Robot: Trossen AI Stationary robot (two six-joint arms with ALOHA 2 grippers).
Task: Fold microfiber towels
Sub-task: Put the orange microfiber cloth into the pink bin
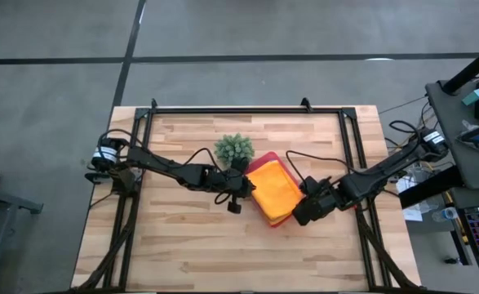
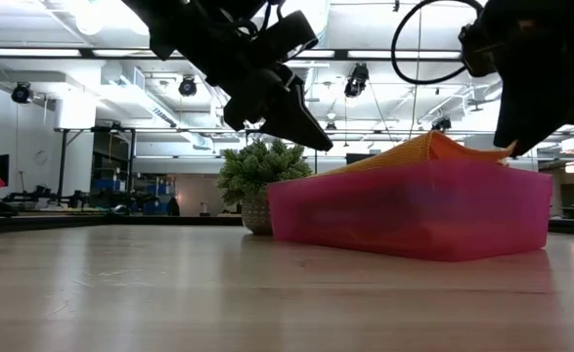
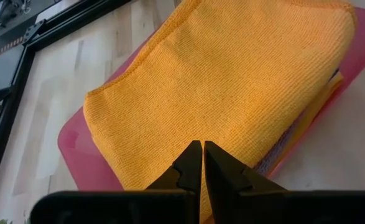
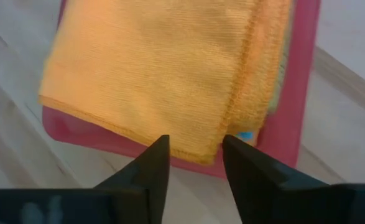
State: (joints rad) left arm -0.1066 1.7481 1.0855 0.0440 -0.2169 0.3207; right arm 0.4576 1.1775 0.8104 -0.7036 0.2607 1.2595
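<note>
An orange microfiber towel point(image 1: 273, 189) lies folded on top of a stack in the pink tray point(image 2: 414, 210). Yellow point(image 3: 309, 115) and grey point(image 3: 281, 149) edges of other towels peek out below it. My left gripper point(image 3: 202, 149) is shut and hovers just above the orange towel's left side point(image 1: 250, 189). My right gripper point(image 4: 194, 146) is open at the tray's near right corner point(image 1: 300, 211). Its fingers stand on either side of the orange towel's corner. My right gripper slants down over the orange towel's corner point(image 4: 207, 146) from the table's right. The corner shows between its open fingers and rests on the stack. Whether a finger touches it, I cannot tell.
A small spiky green plant point(image 1: 234, 149) stands just beyond the tray's far left corner, close to my left arm. Bare wooden table point(image 1: 190, 245) lies toward the near edge and at the left. A black frame point(image 1: 247, 109) runs along the far edge and both sides.
</note>
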